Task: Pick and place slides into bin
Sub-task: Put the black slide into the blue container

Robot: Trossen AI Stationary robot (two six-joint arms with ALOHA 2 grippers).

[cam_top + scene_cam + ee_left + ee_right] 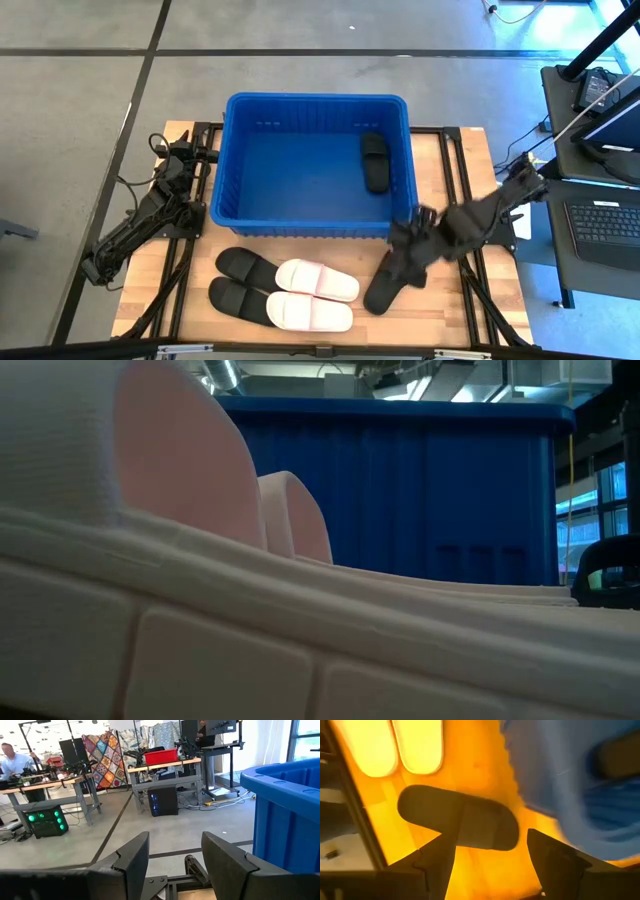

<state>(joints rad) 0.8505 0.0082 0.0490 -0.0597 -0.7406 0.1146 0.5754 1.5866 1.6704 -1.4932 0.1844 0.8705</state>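
The blue bin stands at the table's far middle, with one black slide lying on its floor at the right. A second black slide lies flat on the table in front of the bin's near right corner. My right gripper is open high above that slide; in the right wrist view its fingers stand over the slide. Two black slides and two white slides lie on their soles at the near left. My left gripper is open and empty, left of the bin.
The bin's near wall is close beside my right gripper. In the low view the white slides fill the foreground with the bin behind them. Bare wood shows at the table's near right. A person sits at benches in the room beyond.
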